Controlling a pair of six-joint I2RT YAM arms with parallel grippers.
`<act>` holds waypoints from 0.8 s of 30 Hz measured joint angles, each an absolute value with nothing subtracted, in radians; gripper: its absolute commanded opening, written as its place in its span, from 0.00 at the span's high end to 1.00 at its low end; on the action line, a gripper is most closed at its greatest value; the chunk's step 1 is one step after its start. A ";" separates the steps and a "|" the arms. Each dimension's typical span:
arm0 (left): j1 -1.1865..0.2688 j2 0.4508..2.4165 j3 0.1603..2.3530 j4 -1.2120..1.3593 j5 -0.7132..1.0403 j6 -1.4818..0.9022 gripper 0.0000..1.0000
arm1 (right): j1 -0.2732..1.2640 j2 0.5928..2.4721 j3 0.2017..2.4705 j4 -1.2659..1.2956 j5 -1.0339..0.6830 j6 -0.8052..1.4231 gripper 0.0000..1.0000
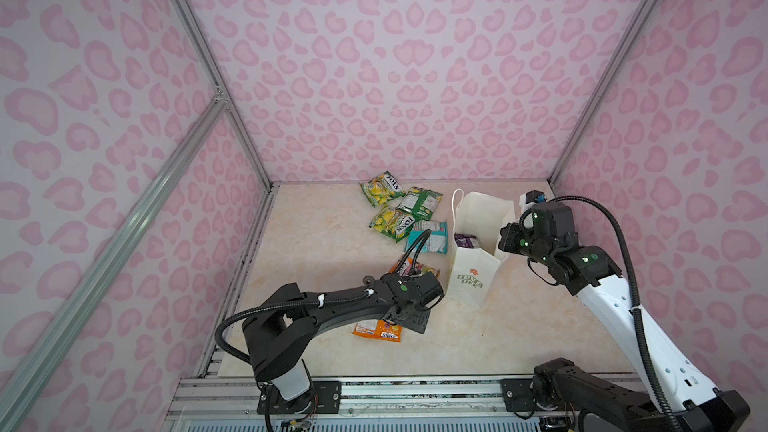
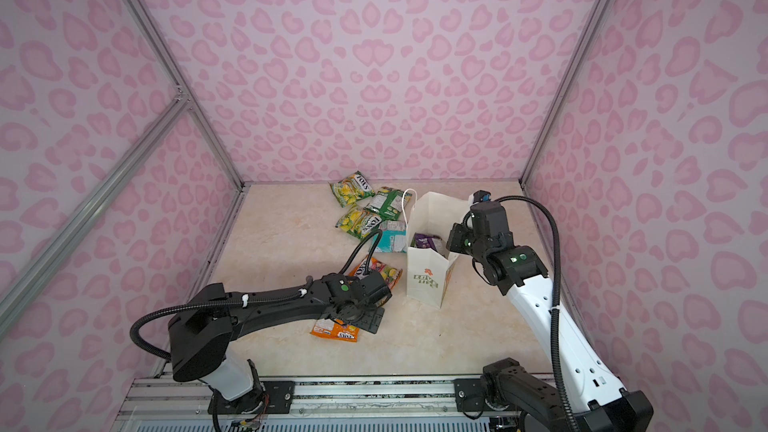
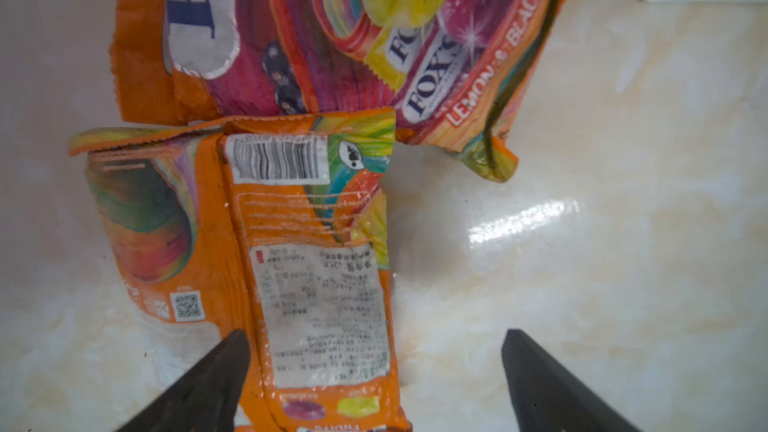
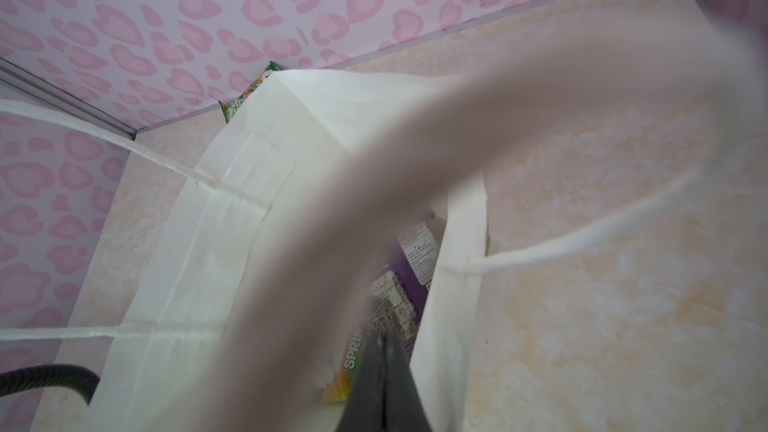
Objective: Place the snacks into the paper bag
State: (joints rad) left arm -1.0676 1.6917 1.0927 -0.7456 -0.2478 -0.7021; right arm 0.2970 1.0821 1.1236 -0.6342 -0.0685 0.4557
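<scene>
Orange snack packet (image 3: 316,284) lying label side up, left gripper (image 3: 374,332) spread wide just over it, right gripper (image 4: 381,347) closed at paper bag (image 1: 473,280) mouth, grip on paper unclear

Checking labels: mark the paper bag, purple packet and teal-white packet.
paper bag (image 1: 467,261), in a top view, front wall above the print.
purple packet (image 1: 466,240), in a top view, end showing inside the bag.
teal-white packet (image 1: 436,243), in a top view, its white middle.

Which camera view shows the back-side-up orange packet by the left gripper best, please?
The left wrist view: the orange packet is at its lower left, barcode and label clear, inside the open left gripper. In both top views the left arm partly hides it. The right wrist view does not show it.
</scene>
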 measured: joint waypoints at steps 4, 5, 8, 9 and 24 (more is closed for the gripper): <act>-1.078 1.778 1.119 -0.803 -0.356 -0.758 0.03 | 0.286 1.074 1.124 -0.635 -0.071 0.453 1.00; -1.083 1.797 1.126 -0.812 -0.377 -0.768 0.03 | 0.286 1.073 1.123 -0.634 -0.071 0.453 1.00; -1.102 1.843 1.150 -0.842 -0.454 -0.807 0.03 | 0.283 1.073 1.116 -0.634 -0.072 0.453 1.00; -1.106 1.856 1.158 -0.845 -0.481 -0.815 0.03 | 0.282 1.073 1.115 -0.634 -0.072 0.453 1.00; -1.102 1.940 1.132 -0.818 -0.740 -0.951 0.25 | 0.274 1.064 1.115 -0.635 -0.072 0.453 1.00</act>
